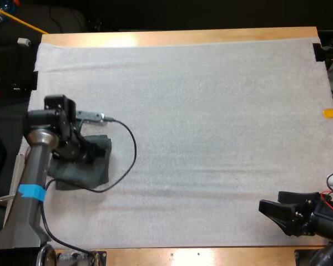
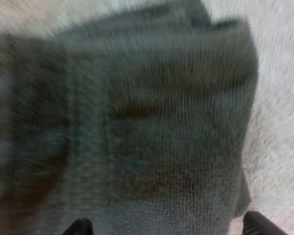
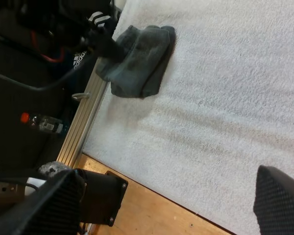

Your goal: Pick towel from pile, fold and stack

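Now the folded towel (image 1: 97,168) lies at the left edge of the mat (image 1: 211,138), under the left gripper (image 2: 169,226), whose fingers stand wide apart over it, gripping nothing. Well apart, the right gripper (image 1: 271,206) hangs open over bare mat by the near edge of the table (image 1: 183,36).

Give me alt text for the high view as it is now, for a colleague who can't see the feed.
The left gripper is low over a folded dark grey-green towel at the left edge of the white mat. The right gripper sits open near the mat's near right corner, far from the towel.
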You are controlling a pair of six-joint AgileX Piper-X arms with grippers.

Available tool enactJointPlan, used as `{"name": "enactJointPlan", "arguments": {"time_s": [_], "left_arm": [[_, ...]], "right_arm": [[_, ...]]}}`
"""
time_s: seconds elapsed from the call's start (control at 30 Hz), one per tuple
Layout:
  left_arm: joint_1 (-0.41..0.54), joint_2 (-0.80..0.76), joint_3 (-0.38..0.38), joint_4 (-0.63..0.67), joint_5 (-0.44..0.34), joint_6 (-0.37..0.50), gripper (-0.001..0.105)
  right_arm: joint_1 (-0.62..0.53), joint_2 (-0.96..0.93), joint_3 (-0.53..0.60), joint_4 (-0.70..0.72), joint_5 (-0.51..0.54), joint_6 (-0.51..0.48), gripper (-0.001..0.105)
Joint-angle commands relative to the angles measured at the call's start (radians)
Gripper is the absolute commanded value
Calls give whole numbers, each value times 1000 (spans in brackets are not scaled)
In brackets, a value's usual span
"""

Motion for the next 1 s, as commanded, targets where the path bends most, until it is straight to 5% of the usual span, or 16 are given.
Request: {"name": "enactJointPlan", "arguments": {"time_s": [0.0,0.2,0.47,0.67,0.97], "left_arm": [[-1,8,39,-35,-24,-7,59],[-1,62,120,-116,-61,-26,59],[-1,116,107,-68,-53,-26,59],[-1,116,-31,58,-3,-24,59],[-1,115,-345,237,36,-22,59]], "right_arm": [[1,-3,-2,-6,0,-1,71],[1,-3,-2,-6,0,4,71],[1,-3,-2,-6,0,4,71],[1,-3,-2,-6,0,4,71],[1,-3,-2,-6,0,-11,71]]}}
